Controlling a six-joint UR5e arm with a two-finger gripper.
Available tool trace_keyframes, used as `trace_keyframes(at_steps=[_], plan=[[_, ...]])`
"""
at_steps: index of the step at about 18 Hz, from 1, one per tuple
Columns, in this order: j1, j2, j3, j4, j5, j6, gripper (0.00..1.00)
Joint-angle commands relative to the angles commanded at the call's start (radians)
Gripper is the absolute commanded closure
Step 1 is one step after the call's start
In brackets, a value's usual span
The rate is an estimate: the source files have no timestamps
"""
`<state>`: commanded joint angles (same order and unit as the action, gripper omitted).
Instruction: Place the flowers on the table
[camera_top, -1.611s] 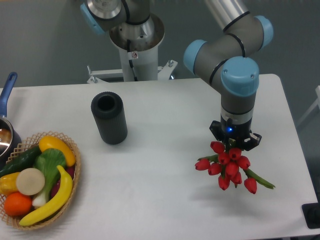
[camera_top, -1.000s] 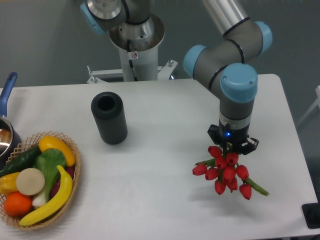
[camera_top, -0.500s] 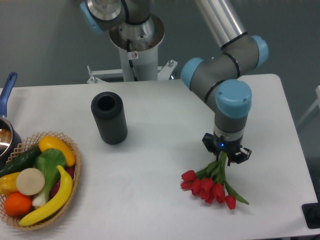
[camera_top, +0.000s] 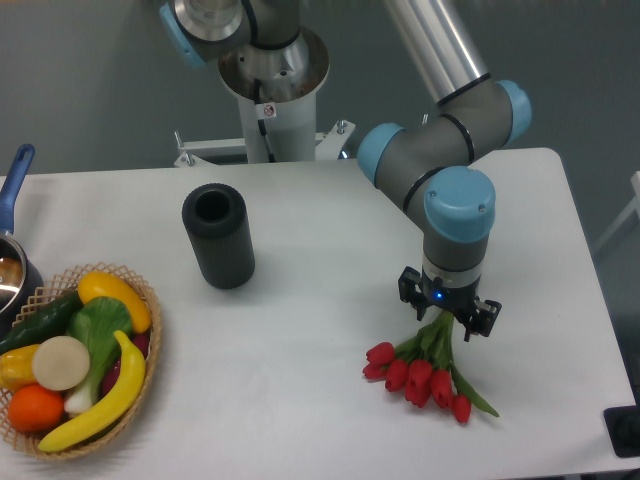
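One bunch of flowers (camera_top: 425, 369) fans out on the table (camera_top: 310, 300) just near of the gripper (camera_top: 448, 316), stems running up between its open fingers, buds pointing near.

Red buds on green stems are seen on the flowers (camera_top: 425, 370), laid on a plain white table (camera_top: 320, 230) near its right edge. A matte black cylinder (camera_top: 218, 236) – no pattern – is seen mid-table. A tan woven basket (camera_top: 152, 345) at the left edge is packed with yellow, green, orange and cream vegetables (camera_top: 75, 355). A blue handle (camera_top: 14, 180) is glimpsed above it.
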<state>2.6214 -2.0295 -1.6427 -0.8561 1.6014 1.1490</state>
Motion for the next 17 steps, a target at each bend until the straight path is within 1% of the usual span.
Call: trace_keyframes(at_steps=[1, 2, 3, 5, 7, 9, 12, 17], plan=[[0.011, 0.0, -0.011, 0.02, -0.001, -0.011, 0.0], [0.017, 0.0, -0.009, 0.054, 0.0, -0.02, 0.0], [0.04, 0.005, -0.011, 0.069, -0.003, -0.032, 0.0], [0.075, 0.029, -0.013, 0.069, -0.011, -0.034, 0.0], [0.109, 0.06, -0.034, 0.069, -0.05, -0.017, 0.0], [0.134, 0.066, -0.035, 0.071, -0.107, 0.02, 0.0], [0.131, 0.084, -0.032, 0.069, -0.12, 0.103, 0.0], [0.131, 0.088, -0.035, 0.068, -0.115, 0.114, 0.0]])
